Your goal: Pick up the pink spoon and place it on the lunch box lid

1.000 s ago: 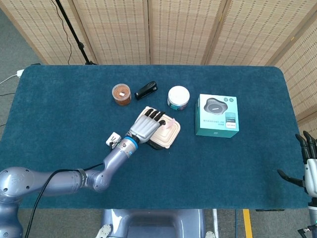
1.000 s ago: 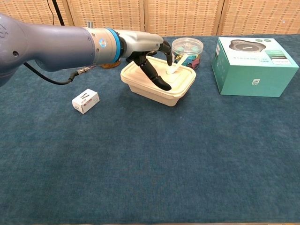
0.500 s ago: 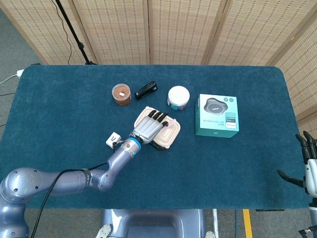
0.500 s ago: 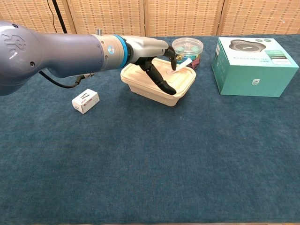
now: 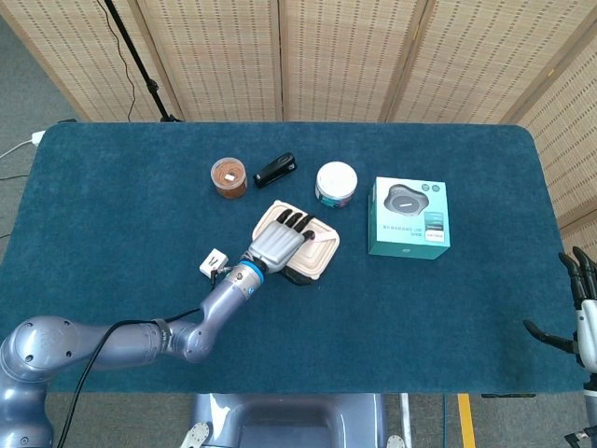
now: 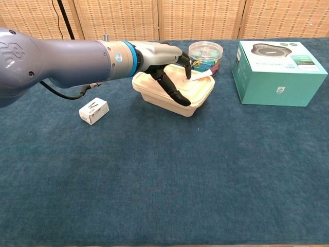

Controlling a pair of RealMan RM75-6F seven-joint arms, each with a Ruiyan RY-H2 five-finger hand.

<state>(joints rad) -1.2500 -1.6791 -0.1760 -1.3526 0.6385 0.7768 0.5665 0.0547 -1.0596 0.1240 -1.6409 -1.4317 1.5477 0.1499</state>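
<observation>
Starting at the left of the worktop (image 5: pixel 112 215), I see a small white box (image 6: pixel 93 110) lying apart from everything else. Next comes my left hand (image 6: pixel 163 57), hovering over the lunch box lid (image 6: pixel 159 87) with its fingers (image 6: pixel 175 95) spread and nothing between them. The pink spoon (image 6: pixel 200 77) lies on the lid's far right part, just beyond the fingertips, so I judge the placing step done and the release in hand. What I'd do next is lift the hand straight up and back, keeping the fingers wide so none of them catches the spoon. Further right stand a clear round tub (image 6: pixel 205 54) and a teal carton (image 6: pixel 280 72). At the far right edge, my right hand (image 5: pixel 582 317) hangs idle, fingers apart.
</observation>
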